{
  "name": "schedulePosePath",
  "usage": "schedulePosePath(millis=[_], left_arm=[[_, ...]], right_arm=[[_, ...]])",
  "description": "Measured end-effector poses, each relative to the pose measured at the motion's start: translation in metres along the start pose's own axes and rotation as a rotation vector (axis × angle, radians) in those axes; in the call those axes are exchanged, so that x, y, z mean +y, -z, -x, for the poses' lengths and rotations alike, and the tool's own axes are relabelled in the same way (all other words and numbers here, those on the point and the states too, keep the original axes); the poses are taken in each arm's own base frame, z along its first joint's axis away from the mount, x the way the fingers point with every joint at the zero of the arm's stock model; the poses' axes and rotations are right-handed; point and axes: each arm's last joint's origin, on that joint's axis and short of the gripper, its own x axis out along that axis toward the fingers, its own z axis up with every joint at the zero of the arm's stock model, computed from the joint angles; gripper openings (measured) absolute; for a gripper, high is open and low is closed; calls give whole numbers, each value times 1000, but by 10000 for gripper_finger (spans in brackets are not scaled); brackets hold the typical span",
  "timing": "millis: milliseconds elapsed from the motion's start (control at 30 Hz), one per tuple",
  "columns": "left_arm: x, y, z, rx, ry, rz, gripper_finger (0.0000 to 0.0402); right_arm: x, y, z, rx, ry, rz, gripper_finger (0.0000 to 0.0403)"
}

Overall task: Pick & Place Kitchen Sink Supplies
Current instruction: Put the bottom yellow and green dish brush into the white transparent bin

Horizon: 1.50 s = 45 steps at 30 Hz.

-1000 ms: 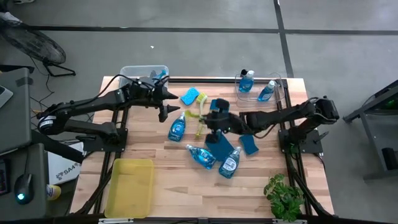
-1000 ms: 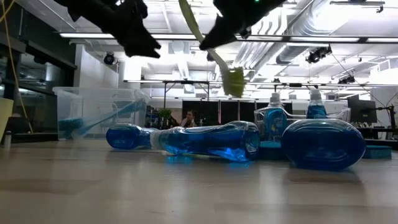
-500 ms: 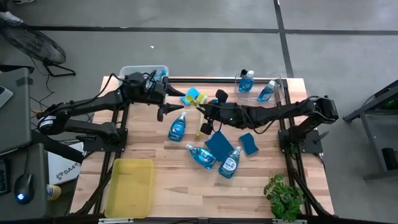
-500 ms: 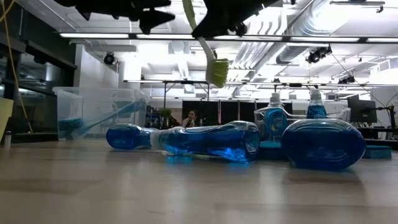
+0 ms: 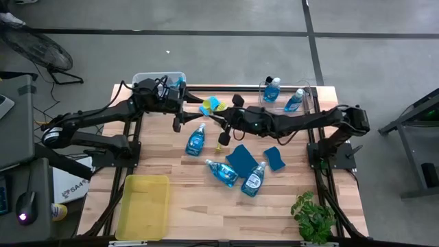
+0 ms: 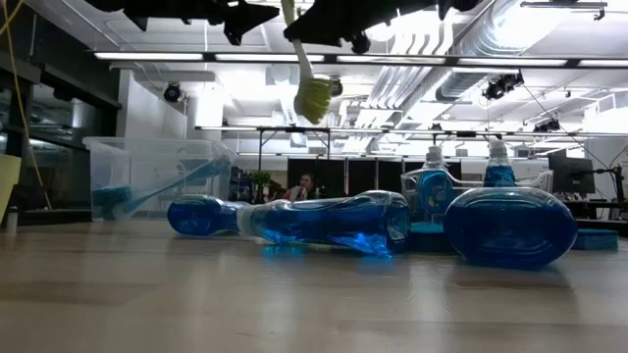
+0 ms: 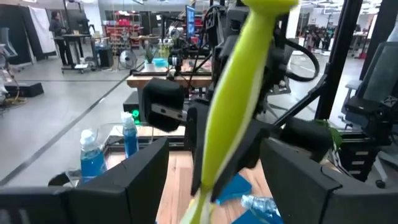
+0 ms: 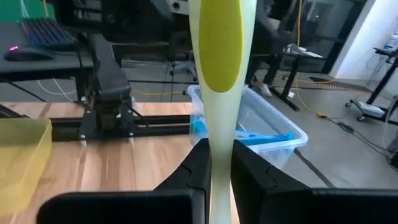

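1. The dish brush (image 5: 221,128) is being held above the table by the right gripper (image 5: 233,121), raised clear of the soap bottles lying near it, apparently so that it can be carried or handed over without knocking them.
2. To the left of the brush, the clear bin (image 5: 153,80) at the table's back edge is being used for items of this kind; a blue item is seen inside it in the right wrist view, so it is judged the likely destination.
3. Just left of the brush, the left gripper (image 5: 186,113) is being held with its jaws apart and nothing in them, its fingers (image 7: 134,180) flanking the handle without touching, as if a handover is being prepared.
4. At the brush itself, the right gripper's jaws are being kept clamped on the yellow-green handle (image 8: 219,81).
5. To the right of the brush, bottles, blue sponges (image 5: 241,159) and a second bin (image 5: 307,94) are being left untouched.
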Motion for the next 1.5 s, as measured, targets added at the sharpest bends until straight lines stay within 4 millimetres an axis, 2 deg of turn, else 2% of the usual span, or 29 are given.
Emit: schedulePosePath(millis=[200,1133,1267,1500], left_arm=[[0,0,-4,-18,19,-5,248],[-14,-2,-17,-80,55,-64,245],[-13,-1,-20,-95,66,-68,215],[-10,7,-28,-72,55,-53,134]], right_arm=[[1,5,-9,-33,-5,8,30],[-1,3,-9,-65,-24,8,30],[-2,4,-10,-59,-40,5,30],[-2,5,-10,-53,-51,8,30]])
